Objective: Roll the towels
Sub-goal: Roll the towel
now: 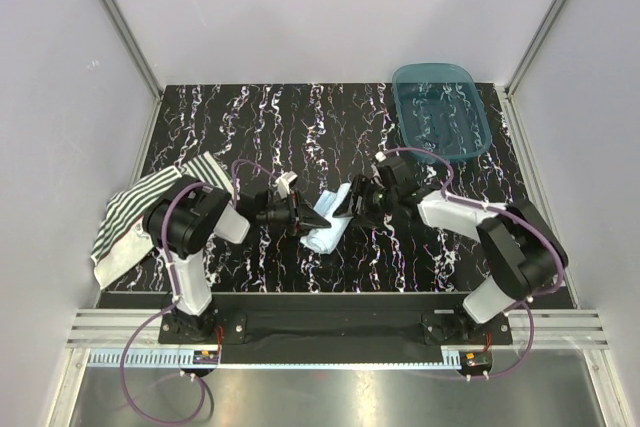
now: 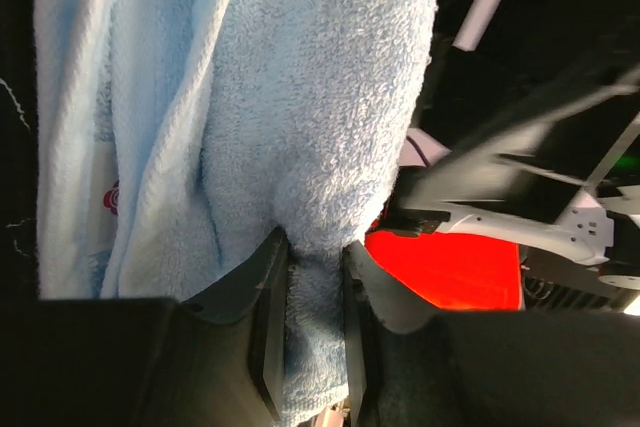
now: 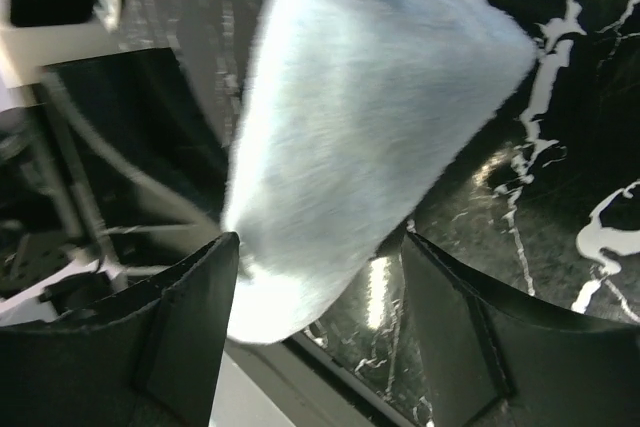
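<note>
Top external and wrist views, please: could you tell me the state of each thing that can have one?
light blue towel: partly rolled up, pinched at one edge.
striped towel: lying loose, unrolled, in no gripper.
teal tub: upright, no lid.
left gripper: shut on the light blue towel.
right gripper: open, jaws astride the towel's end.
</note>
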Tool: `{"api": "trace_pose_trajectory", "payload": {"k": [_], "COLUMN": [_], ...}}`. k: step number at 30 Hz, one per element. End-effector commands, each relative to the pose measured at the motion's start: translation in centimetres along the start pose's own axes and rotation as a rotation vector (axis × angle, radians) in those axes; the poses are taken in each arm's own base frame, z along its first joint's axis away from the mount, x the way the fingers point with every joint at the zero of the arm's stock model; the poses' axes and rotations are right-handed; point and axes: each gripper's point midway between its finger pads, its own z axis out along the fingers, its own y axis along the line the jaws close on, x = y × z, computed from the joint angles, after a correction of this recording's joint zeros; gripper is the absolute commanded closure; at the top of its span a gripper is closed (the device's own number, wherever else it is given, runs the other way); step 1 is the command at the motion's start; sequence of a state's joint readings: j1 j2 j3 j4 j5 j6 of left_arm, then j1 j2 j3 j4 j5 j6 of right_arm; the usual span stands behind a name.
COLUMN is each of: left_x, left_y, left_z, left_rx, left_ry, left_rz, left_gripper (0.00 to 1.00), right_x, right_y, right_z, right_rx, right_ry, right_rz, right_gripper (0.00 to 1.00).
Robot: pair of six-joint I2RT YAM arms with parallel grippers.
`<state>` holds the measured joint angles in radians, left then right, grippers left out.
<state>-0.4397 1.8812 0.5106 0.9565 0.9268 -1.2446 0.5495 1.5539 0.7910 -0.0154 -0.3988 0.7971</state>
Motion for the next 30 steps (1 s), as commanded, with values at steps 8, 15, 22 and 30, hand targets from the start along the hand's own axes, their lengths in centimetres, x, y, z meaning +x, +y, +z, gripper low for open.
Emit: {"api": "trace_pose_trajectory", "payload": {"k": [8,15,22,30], "left_x": [0.0,-0.6,-2.3,-3.0], "left_y": [-1.1,2.0,2.1,-0.1], "left_z": [-0.8,-1.6,-4.1,-5.9], "left_rx": [0.083,-0.203,-0.446,-0.728], "left_ry": [-0.008,-0.032,-0.092,-0.188], "left_rz": [0.025,0.121,0.257,0.508], "left_gripper": [0.72,0.48,0.43,0.42], "right_x": [-1.3,-0.5,-0.2,0.8], "right_y": [-0.1,-0.2,0.3,0.4], "right_z": [2.6,3.2,3.7,4.3], "right_rx": [0.076,0.170,0.243,0.327], "right_ry": [-0.009,0.050,0.087,0.146], "right_rz": [-0.061,-0.123,-0.182,-0.225], "right_gripper": [0.47,0.56,0.57,0.57]}}
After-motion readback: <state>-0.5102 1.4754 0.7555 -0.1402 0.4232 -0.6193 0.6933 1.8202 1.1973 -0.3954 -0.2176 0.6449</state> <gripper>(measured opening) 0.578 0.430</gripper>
